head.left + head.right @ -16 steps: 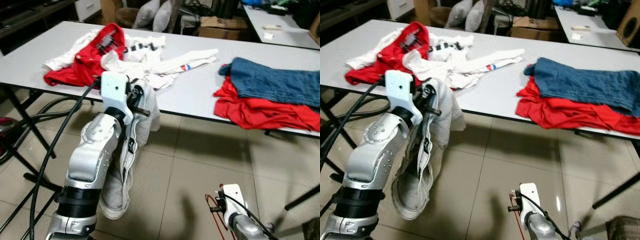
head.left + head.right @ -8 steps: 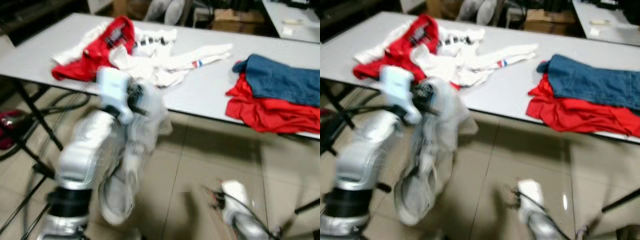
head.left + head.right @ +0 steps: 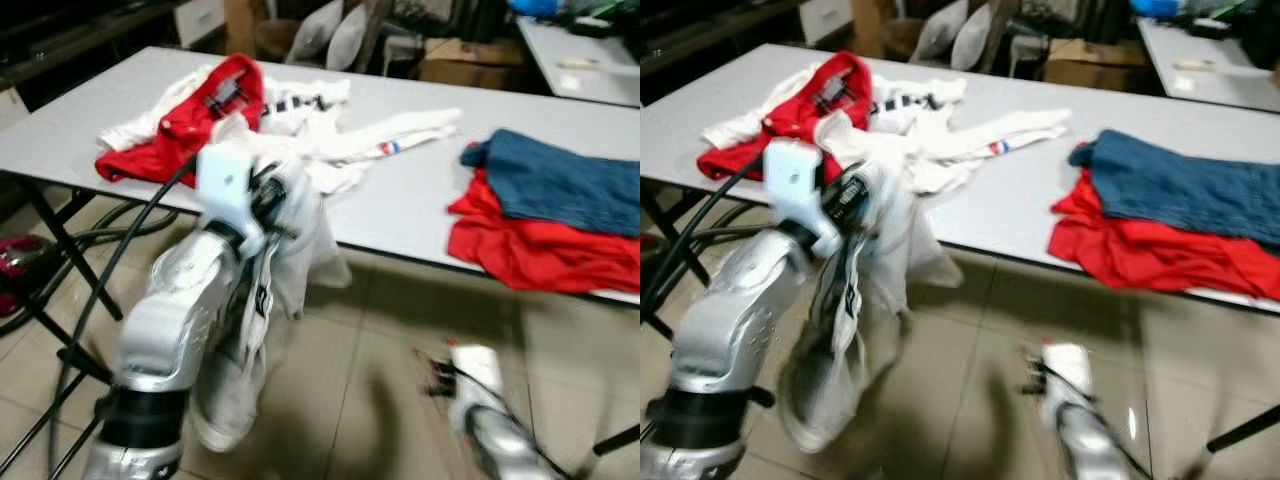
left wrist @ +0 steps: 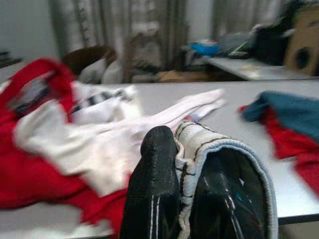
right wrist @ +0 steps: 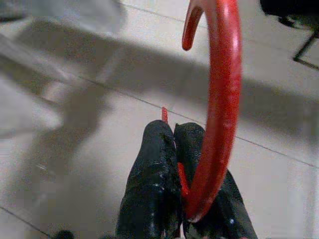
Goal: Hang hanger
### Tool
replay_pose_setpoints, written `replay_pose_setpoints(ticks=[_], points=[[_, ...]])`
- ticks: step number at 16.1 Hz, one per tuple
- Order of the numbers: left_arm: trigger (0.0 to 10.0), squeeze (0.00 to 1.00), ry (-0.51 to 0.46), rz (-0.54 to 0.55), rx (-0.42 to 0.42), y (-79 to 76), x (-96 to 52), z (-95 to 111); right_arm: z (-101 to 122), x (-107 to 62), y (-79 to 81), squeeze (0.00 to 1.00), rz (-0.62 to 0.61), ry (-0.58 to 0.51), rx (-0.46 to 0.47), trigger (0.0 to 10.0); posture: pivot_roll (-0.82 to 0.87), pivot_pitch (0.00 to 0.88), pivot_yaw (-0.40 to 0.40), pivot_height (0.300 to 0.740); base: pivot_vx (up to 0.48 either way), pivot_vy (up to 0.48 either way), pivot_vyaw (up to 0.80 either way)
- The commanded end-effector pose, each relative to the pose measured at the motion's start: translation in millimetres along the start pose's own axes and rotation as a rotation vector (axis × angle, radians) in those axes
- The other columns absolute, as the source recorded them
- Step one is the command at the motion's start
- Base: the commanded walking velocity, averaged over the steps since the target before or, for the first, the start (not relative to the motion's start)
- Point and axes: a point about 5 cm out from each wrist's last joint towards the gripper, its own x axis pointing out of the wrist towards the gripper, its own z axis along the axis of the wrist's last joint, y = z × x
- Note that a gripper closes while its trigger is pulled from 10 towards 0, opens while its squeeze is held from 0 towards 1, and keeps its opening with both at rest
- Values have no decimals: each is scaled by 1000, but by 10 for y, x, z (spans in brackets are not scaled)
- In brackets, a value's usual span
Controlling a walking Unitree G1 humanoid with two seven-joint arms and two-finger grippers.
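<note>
Right wrist view: right pincer [image 5: 174, 134] clenched on red hanger [image 5: 219, 99] over tiled floor [image 5: 89, 164].

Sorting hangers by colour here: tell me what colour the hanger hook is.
Red. The hanger hook shows best in the right wrist view.

Bare tabletop [image 3: 410, 190] lies open between the white and red clothes pile [image 3: 250, 120] and the folded jeans on red cloth [image 3: 550, 205], with open tiled floor [image 3: 380, 340] below.
</note>
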Motion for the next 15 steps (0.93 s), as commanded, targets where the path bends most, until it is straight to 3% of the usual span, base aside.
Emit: replay_pose_setpoints(ticks=[1, 7, 10, 11, 12, 13, 14, 15], points=[[10000, 0, -66, -40, 6, -113, 38, 149, -22, -46, -157, 0, -40, 18, -4, 10000, 88, 0, 20, 740, 352, 0, 0], [10000, 0, -46, -57, -3, -144, 78, 65, -31, -58, -131, 0, -36, 24, -3, 10000, 83, 0, 29, 740, 351, 0, 0], [10000, 0, -96, -110, -15, -219, 344, 185, -73, -73, -125, 0, -41, 40, 1, 10000, 77, 0, 32, 740, 356, 0, 0], [10000, 0, -173, -167, -49, -283, 612, 429, -84, -75, -124, 0, -43, 46, 5, 10000, 82, 0, 18, 740, 401, 0, 0], [10000, 0, -304, -225, -27, -324, 917, 930, -94, -77, -123, 0, -41, 51, 6, 10000, 86, 0, 10, 740, 439, 0, 0], [10000, 0, -484, -235, -23, -300, 1091, 1678, -102, -77, -119, 0, -35, 58, 2, 10000, 86, 0, 3, 740, 450, 0, 0], [10000, 0, -634, -218, -11, -277, 1070, 2291, -110, -78, -116, 0, -31, 63, -4, 10000, 84, 0, 10, 740, 401, 0, 0], [10000, 0, -785, -197, 15, -250, 918, 2846, -122, -87, -119, 0, -33, 64, -3, 10000, 83, 0, 19, 740, 368, 0, 0]])
